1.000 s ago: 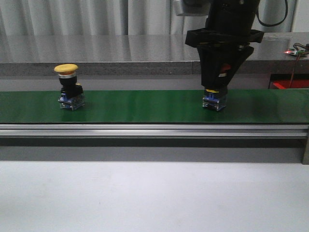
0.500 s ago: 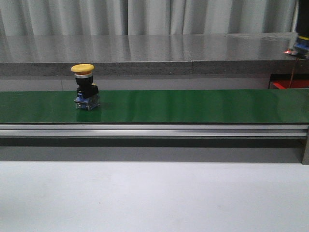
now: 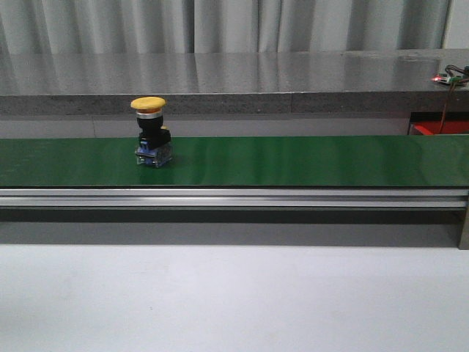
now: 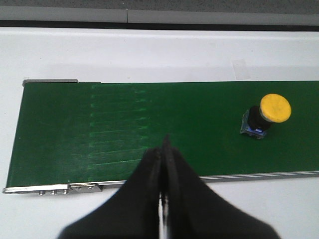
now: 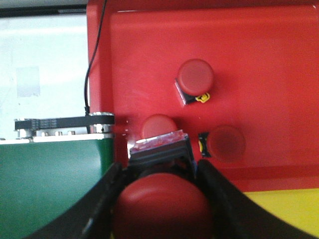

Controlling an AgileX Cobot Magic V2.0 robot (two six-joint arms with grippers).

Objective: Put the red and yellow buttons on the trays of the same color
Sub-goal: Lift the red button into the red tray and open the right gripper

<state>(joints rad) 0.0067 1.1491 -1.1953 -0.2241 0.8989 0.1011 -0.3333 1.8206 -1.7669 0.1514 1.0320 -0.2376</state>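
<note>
A yellow mushroom-head button [image 3: 152, 133] is seen upright on the green conveyor belt [image 3: 308, 160], toward its left part in the front view. Its flat yellow cap is carried on a black body with a blue base, the long axis being vertical and the cap facing up. In the left wrist view the same button [image 4: 265, 115] is viewed from above, well apart from the left claw [image 4: 163, 149], whose black fingers are pressed together with nothing between them, poised above the belt's near edge. A red mushroom-head button [image 5: 162, 209] is pinched in the right claw [image 5: 160, 174], cap toward the camera, its base pointed at the red tray [image 5: 279, 59] beneath. Three red buttons [image 5: 195, 79] are lying on that tray, and a yellow tray [image 5: 286, 211] is seen just beside it.
</note>
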